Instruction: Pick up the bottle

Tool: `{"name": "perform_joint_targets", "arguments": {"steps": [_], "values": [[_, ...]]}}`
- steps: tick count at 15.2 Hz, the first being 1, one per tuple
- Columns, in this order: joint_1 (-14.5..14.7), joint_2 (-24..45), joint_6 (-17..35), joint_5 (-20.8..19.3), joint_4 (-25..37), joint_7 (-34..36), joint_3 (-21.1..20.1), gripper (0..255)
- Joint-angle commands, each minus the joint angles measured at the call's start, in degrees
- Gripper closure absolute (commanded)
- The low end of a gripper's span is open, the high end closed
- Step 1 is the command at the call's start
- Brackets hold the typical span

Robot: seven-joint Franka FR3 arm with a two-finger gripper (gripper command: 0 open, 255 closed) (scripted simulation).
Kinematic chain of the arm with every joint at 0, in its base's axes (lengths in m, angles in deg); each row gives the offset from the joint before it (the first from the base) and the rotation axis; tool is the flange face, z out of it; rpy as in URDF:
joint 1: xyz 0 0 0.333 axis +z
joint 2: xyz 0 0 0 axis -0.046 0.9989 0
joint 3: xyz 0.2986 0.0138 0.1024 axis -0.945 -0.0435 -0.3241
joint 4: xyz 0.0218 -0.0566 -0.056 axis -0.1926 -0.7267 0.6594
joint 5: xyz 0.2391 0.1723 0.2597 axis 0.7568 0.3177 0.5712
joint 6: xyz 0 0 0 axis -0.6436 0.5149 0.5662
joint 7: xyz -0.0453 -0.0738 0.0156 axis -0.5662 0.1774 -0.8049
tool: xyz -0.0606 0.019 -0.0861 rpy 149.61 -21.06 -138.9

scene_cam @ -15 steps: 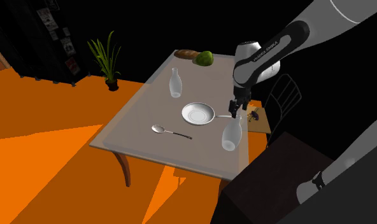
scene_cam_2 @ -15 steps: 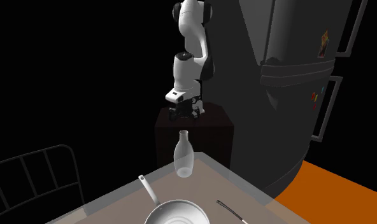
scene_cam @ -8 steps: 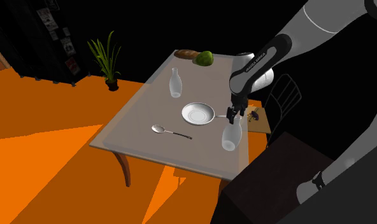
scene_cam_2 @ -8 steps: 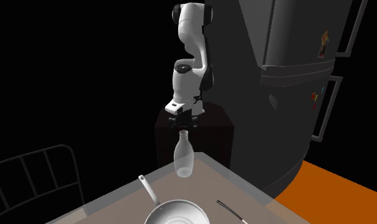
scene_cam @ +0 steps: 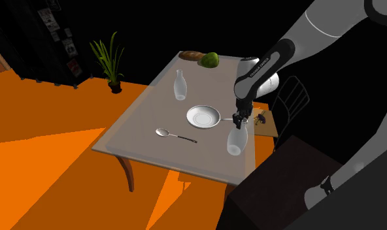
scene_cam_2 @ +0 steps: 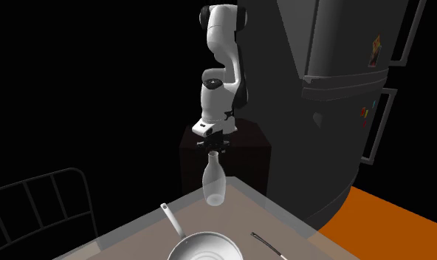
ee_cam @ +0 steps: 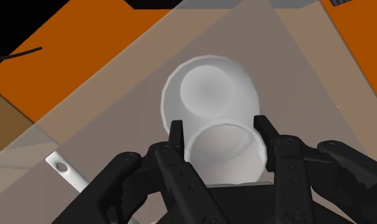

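Wrist view: gripper [ee_cam: 220,130] jaws parted, straddling the bottle [ee_cam: 209,95] neck.

The shoulder view is taken from high beside the stand [scene_cam: 277,189], seen at the frame's lower right, and is aimed down across the whole table [scene_cam: 140,134] towards the plant [scene_cam: 109,62] at upper left. The second exterior view is set low and close at the table's end, faced back at the arm [scene_cam_2: 223,66], with the fridge [scene_cam_2: 335,111] at right. The wrist view is aimed straight down from the gripper [ee_cam: 220,130], very near the bottle [ee_cam: 209,95]. Bottle and table are shared by all three, as is the pan [scene_cam: 203,117]
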Motion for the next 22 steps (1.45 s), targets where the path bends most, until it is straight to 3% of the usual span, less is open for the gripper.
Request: {"name": "perform_joint_targets", "arguments": {"steps": [1,5,22], "values": [[0.0,0.2,0.0,0.0,-0.1,0.0,0.1,255],[-0.1,0.1,0.1,0.0,-0.2,-0.1,0.1,255],[0.2,-10.9,-11.5,-1.7,0.4,0.9,0.7,255]]}}
